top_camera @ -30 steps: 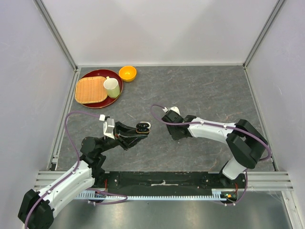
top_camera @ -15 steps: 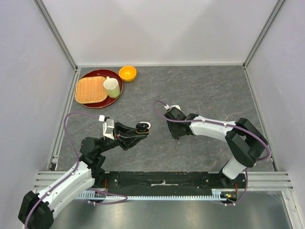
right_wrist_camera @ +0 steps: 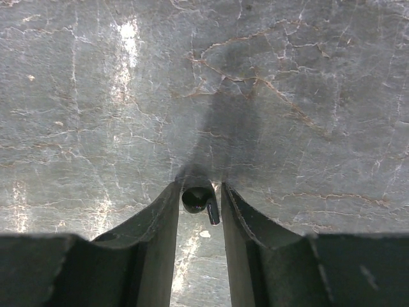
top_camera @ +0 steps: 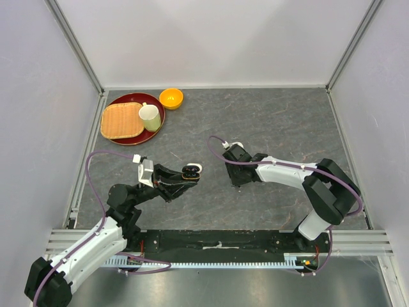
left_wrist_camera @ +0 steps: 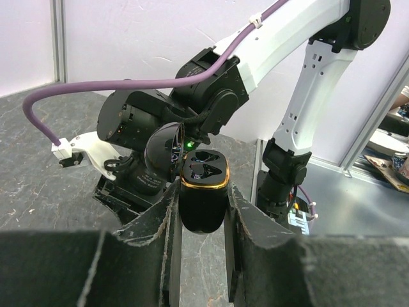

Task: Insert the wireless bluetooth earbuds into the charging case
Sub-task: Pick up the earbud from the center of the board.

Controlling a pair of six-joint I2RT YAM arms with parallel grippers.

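the left gripper (left_wrist_camera: 201, 214) clamps the open black charging case (left_wrist_camera: 203, 195) by its sides. at its three o'clock, the right gripper (right_wrist_camera: 200, 187) is closing around a black earbud (right_wrist_camera: 193, 199). it looks tiny, light and slippery, so it is best held across the bulb, stem free.

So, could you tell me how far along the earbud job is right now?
Done: the left gripper is shut on the black charging case, its lid open. Under way: the right gripper is closing around a black earbud on the table. Left: carrying it across and seating it; the case's wells look empty from the left wrist view, so no earbud seems seated yet.
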